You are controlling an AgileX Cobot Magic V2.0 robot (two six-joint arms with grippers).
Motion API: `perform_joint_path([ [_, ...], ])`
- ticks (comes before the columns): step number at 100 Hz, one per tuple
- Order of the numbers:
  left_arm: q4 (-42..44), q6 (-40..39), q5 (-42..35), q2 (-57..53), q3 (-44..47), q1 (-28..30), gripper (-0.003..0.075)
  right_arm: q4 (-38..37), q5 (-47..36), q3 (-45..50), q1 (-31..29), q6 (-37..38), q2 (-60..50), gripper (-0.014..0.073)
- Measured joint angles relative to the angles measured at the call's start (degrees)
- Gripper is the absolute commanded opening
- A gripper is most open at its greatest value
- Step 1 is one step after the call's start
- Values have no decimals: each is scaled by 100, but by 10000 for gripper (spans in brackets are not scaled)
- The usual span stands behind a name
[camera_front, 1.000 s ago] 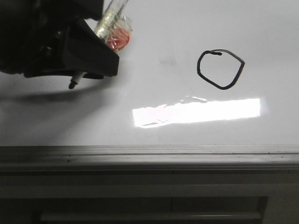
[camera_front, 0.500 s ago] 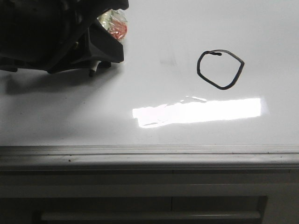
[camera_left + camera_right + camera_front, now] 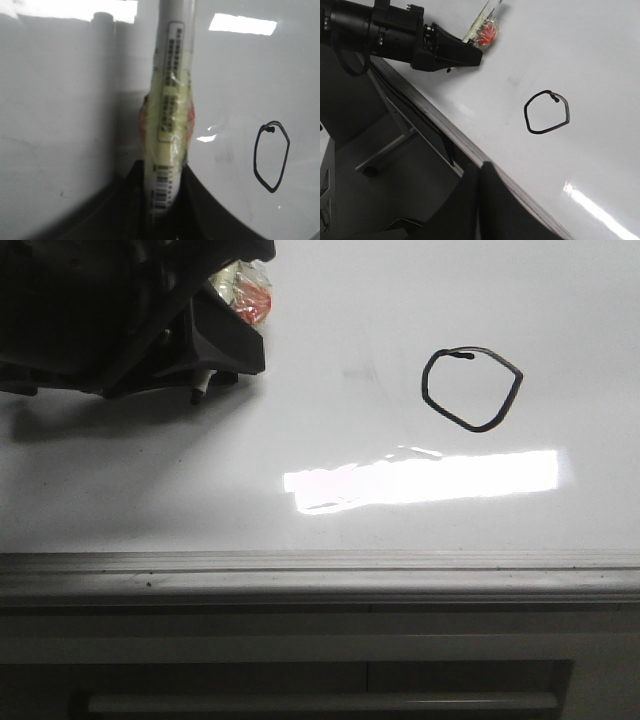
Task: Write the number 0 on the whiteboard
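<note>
The number 0 (image 3: 472, 388) is a lopsided closed black loop on the whiteboard (image 3: 330, 300), right of centre. It also shows in the left wrist view (image 3: 271, 155) and the right wrist view (image 3: 546, 111). My left gripper (image 3: 205, 365) is at the board's far left, shut on a white marker (image 3: 170, 125) wrapped in yellowish tape with a red bit. The marker tip (image 3: 197, 395) is just above or at the board, well left of the loop. My right gripper (image 3: 481, 167) is shut and empty, over the board's grey front edge.
A faint grey smudge (image 3: 360, 370) lies left of the loop. A bright light reflection (image 3: 420, 480) crosses the board's near part. The grey metal frame (image 3: 320, 575) runs along the front, with a stand below (image 3: 385, 150).
My left gripper moved back and to the right with the marker during the first half second, then held nearly still. The loop is unchanged.
</note>
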Motion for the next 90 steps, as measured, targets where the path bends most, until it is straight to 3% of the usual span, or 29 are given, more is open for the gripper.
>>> perform_joint_path([
  [8,0,0,40,0,-11,0,288,36,0,0,0,0,0,-60],
  [33,0,0,89,0,-23,-11,315,126,0,0,0,0,0,-60],
  [59,76,11,101,-34,-44,-45,568,139,0,0,0,0,0,-60],
  [74,87,22,163,-225,-47,-45,578,-23,-69,0,0,0,-50,-60],
  [90,207,169,746,-856,69,10,550,-583,-217,12,0,0,-446,-59],
])
